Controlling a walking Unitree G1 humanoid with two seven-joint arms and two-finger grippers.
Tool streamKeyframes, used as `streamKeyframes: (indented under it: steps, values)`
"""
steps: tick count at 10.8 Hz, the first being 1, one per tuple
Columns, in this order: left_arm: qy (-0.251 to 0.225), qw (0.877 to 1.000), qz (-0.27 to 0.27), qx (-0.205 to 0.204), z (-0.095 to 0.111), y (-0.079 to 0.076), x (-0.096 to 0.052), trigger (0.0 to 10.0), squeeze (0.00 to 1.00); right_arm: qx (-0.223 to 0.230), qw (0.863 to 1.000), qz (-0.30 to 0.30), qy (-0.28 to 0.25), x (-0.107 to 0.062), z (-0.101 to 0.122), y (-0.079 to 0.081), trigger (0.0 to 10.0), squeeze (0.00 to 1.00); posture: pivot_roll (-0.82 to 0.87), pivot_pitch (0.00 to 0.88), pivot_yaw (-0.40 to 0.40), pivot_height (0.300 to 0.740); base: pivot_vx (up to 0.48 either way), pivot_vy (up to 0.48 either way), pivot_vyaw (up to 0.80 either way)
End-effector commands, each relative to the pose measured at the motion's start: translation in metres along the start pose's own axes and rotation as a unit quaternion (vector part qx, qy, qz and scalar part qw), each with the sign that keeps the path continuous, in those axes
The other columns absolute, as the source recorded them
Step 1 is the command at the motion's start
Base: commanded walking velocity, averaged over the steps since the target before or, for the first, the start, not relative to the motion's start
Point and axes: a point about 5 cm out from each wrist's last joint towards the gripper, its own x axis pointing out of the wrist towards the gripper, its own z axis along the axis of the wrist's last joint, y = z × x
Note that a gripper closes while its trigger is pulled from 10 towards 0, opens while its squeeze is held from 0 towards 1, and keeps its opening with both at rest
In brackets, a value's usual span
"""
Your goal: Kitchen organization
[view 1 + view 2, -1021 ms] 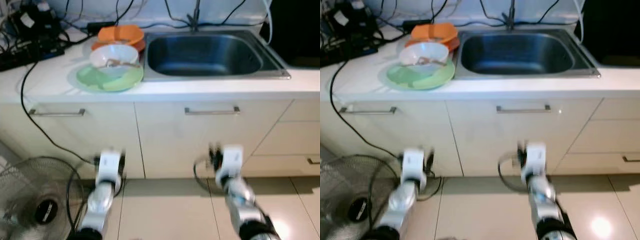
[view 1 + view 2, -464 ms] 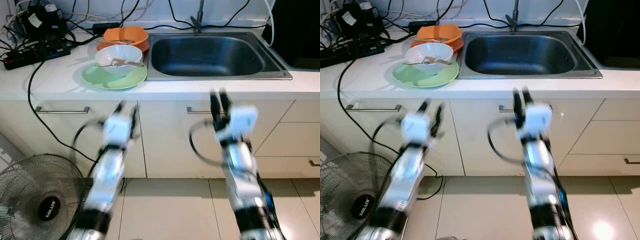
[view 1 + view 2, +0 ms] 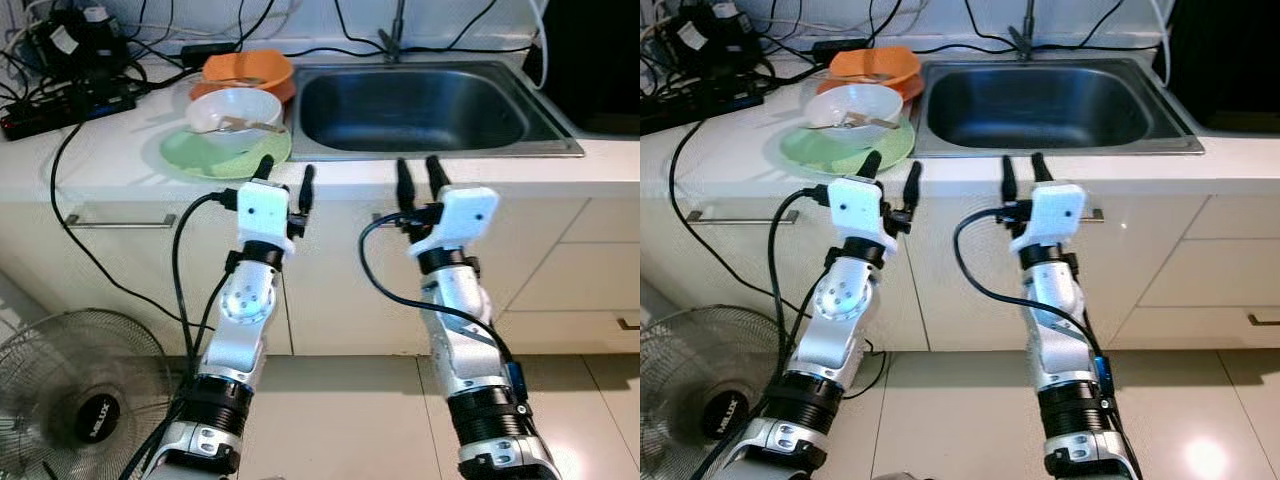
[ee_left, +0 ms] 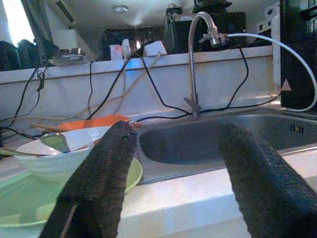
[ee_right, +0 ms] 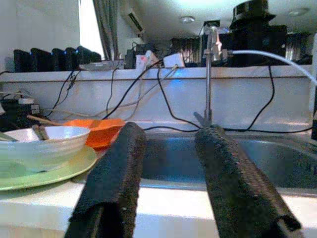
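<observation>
On the white counter, left of the steel sink (image 3: 420,105), a white bowl (image 3: 235,110) holding utensils rests on a green plate (image 3: 225,155). Behind them is a stack of orange dishes (image 3: 247,70). My left gripper (image 3: 286,172) is raised in front of the counter edge, just below the green plate, open and empty. My right gripper (image 3: 417,170) is at the same height in front of the sink's near rim, open and empty as well. The left wrist view looks past the left gripper (image 4: 178,134) at the bowl (image 4: 54,153) and the faucet (image 4: 195,64).
A power strip with tangled cables (image 3: 60,95) lies at the counter's back left. A floor fan (image 3: 80,400) stands low on the left. Cabinet doors with bar handles (image 3: 110,220) lie under the counter. A dark appliance (image 3: 595,60) sits to the right of the sink.
Both arms have risen from just below the counter top to the counter edge, with their fingers now pointing up at the dishes and sink. The dishes have not moved.
</observation>
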Motion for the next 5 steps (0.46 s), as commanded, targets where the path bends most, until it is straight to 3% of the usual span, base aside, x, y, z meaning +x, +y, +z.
streamKeyframes:
  steps: [1, 5]
  values:
    - [-0.001, 1.0, -0.005, 0.007, 0.0052, -0.0011, 0.0053, 10.0, 1.0, 0.004, 1.0, 0.008, -0.005, 0.005, 0.0043, 0.0034, 10.0, 1.0, 0.06, 0.0, 0.06, 0.74, 0.0, 0.0, 0.0]
    - [0.0, 1.0, -0.003, 0.016, 0.0091, 0.0022, 0.0077, 10.0, 1.0, 0.021, 1.0, 0.006, -0.008, 0.0099, 0.0068, 0.0056, 10.0, 1.0, 0.07, 0.0, 0.052, 0.74, 0.0, 0.0, 0.0]
